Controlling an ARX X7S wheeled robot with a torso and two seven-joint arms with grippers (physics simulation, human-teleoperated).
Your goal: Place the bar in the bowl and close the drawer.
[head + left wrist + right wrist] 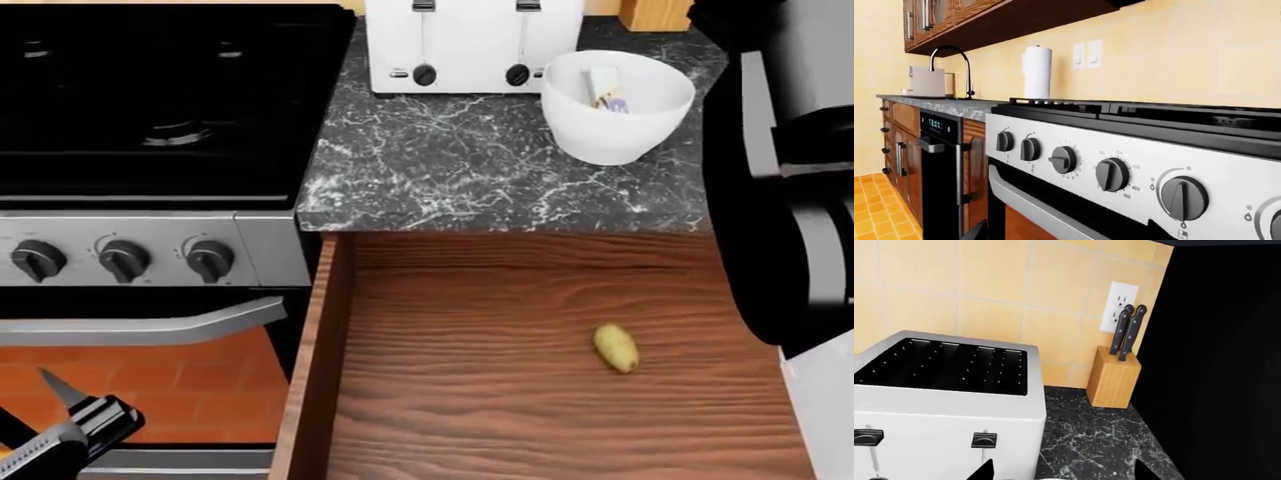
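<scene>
Closing the drawer remains; bar apparently lies in bowl beside toaster. Right tool spread; left tool state unclear.

The drawer is running off the head view's lower edge, so its front and handle are not showing. The bar is sitting inside the bowl, too small to read, and something purplish beside it is perhaps a second item. The left tool is showing only one pointed tip; its other finger is lying out of frame. The right tool is showing just two dark tips at the right wrist view's edge.
</scene>
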